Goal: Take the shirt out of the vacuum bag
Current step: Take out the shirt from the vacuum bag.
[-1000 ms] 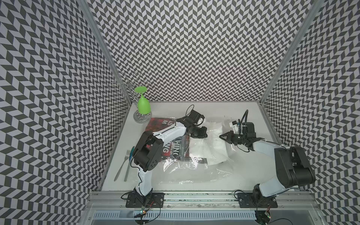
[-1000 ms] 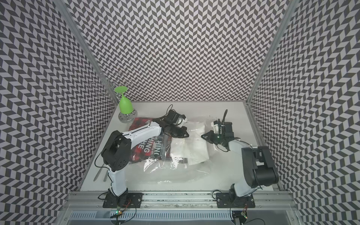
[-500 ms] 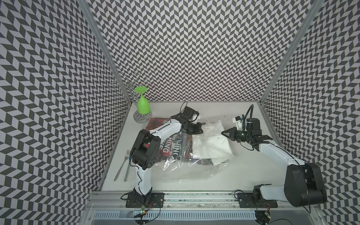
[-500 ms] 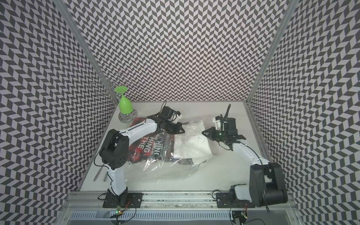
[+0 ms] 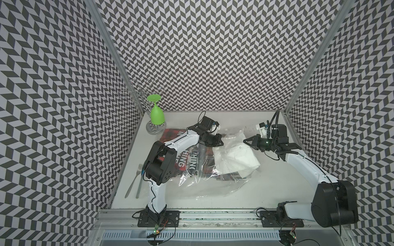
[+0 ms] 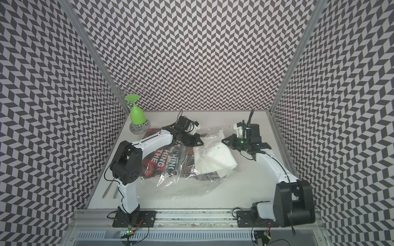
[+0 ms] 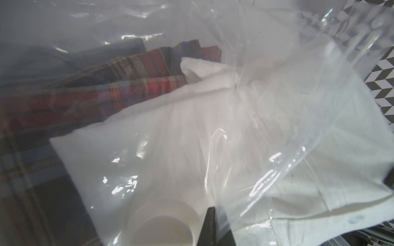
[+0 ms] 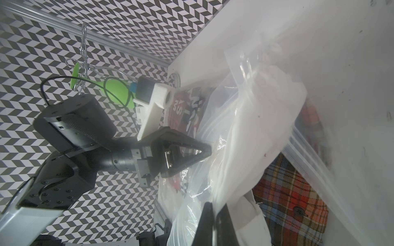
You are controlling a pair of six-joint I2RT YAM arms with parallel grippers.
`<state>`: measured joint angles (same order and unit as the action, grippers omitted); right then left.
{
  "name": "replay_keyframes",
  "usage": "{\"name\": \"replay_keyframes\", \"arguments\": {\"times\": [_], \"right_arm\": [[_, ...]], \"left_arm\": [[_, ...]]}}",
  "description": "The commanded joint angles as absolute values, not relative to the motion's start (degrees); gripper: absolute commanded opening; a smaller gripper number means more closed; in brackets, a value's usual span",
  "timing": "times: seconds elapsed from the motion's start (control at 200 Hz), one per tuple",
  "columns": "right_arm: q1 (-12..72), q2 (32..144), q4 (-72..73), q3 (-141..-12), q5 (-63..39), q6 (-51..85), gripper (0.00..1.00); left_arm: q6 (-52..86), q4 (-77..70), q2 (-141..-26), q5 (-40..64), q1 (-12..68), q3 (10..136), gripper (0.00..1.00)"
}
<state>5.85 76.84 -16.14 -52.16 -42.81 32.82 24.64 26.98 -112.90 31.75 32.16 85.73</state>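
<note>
Left wrist view alone shows the valve disc (image 7: 164, 222); both jaws pinch the vacuum bag (image 7: 277, 149).

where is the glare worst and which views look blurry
Left wrist view: vacuum bag film close to the lens hazes everything, white glints, valve disc out of focus. Right wrist view: left gripper sharp, plastic near the lens smeared. Both top views: sharp, small glints on the bag.

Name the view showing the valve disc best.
Left wrist: the valve disc sits large, close by the left tool. Top views: I cannot make it out. Right wrist: not visible.
</note>
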Motion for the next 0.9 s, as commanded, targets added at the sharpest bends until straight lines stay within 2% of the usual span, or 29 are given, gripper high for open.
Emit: {"name": "replay_keyframes", "arguments": {"times": [0.0,0.896], "right_arm": [[4.5,74.5,-15.3,-54.9,-42.6,31.8,0.0],[-4.6,71.4,-22.4,-59.0,-42.6,28.4,0.0]], "left_arm": [[23.0,26.6,-115.2,29.8,31.9,84.3,0.0],[18.5,29.0,-119.0,26.0,29.8,85.7,0.0]]}}
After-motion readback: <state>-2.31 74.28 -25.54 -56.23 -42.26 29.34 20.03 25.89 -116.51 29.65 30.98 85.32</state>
